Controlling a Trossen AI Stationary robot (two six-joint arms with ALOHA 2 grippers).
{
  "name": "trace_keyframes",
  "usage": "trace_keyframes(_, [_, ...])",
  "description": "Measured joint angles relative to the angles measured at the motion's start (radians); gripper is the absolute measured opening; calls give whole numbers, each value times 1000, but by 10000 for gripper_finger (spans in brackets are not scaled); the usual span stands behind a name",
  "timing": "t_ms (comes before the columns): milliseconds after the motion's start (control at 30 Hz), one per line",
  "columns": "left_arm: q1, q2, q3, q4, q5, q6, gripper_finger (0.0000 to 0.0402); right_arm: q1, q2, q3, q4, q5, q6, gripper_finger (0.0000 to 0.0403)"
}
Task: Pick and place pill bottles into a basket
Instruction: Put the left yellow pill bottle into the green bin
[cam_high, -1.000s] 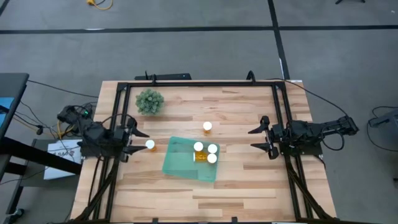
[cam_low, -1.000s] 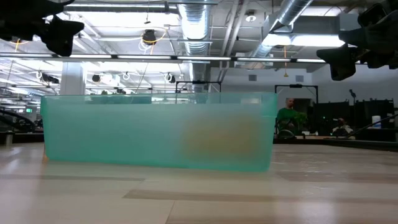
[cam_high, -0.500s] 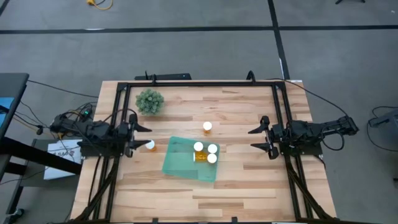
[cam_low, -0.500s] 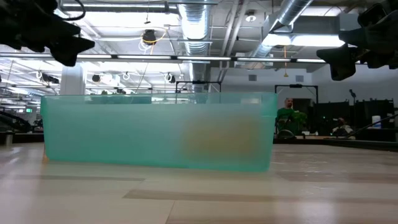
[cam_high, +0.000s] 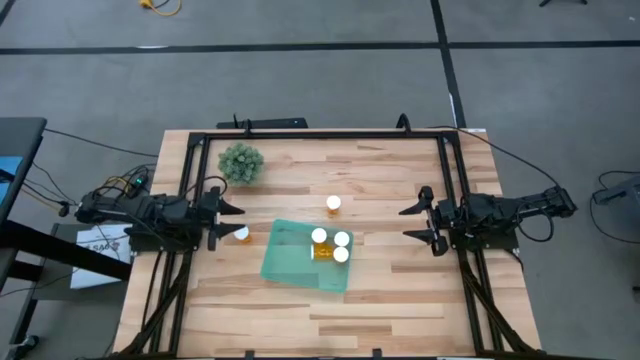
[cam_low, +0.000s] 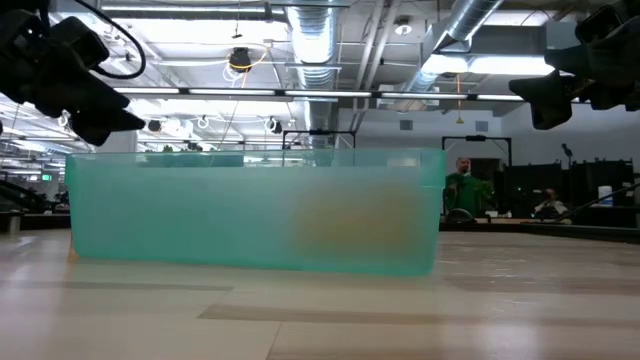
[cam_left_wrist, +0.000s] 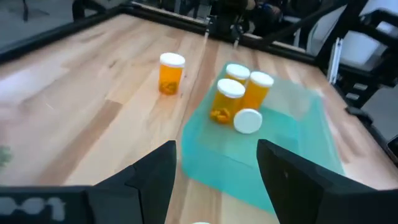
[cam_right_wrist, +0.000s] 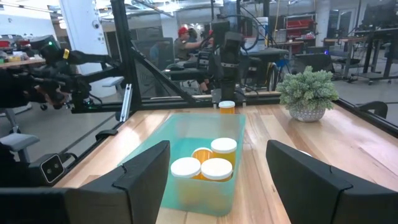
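Overhead first: left gripper (cam_high: 235, 224) over the table's (cam_high: 400, 300) left edge, spread open and holding nothing, with one pill bottle (cam_high: 241, 234) just beside its lower finger and partly hidden by it. Teal basket (cam_high: 290, 262) at the table's middle, turned a little askew, with three white caps (cam_high: 341, 254) clustered at its right end and an amber body among them. Second bottle (cam_high: 333, 204) upright on the wood just beyond the basket, apart from it. Small green plant (cam_high: 241, 163) near the far left corner. Right gripper (cam_high: 403, 223) over the right edge, open and empty, well apart from the basket.

Next, at table height: basket wall (cam_low: 200, 220) filling the middle, an orange blur behind it toward the right. Left gripper (cam_low: 100, 105) dark in the upper left, right gripper (cam_low: 560, 95) in the upper right, both above the rim. Person in green (cam_low: 462, 188) in the room behind.

Then past the left wrist: left gripper (cam_left_wrist: 217, 146) parted, nothing between its fingers (cam_left_wrist: 149, 180). Ahead, basket (cam_left_wrist: 292, 143) with four white caps showing, one (cam_left_wrist: 249, 121) facing the camera. Second bottle (cam_left_wrist: 171, 73) standing outside on the wood.

Lastly past the right wrist: right gripper (cam_right_wrist: 217, 146) spread wide, empty. Basket (cam_right_wrist: 180, 134) straight ahead with three capped bottles (cam_right_wrist: 216, 168) at its near end. Beyond its far end, a pill bottle (cam_right_wrist: 227, 106) on the table. Plant (cam_right_wrist: 309, 93) off to one side.
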Motion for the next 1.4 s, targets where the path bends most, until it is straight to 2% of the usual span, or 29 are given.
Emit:
trace_keyframes(333, [-22,20,19,-82,33,-84,213,0,0,0,0,0,0,260])
trace_keyframes(533, [-75,86,24,-99,22,-114,213,0,0,0,0,0,0,260])
trace_keyframes(767, [-154,239,52,-129,-120,-132,213,0,0,0,0,0,0,260])
trace_keyframes(1033, [-190,369,79,-128,-155,-170,213,0,0,0,0,0,0,260])
trace_keyframes(1167, [-197,371,81,-128,-142,-197,213,0,0,0,0,0,0,260])
trace_keyframes(1400, [-197,371,107,-127,-48,-276,225,0,0,0,0,0,0,260])
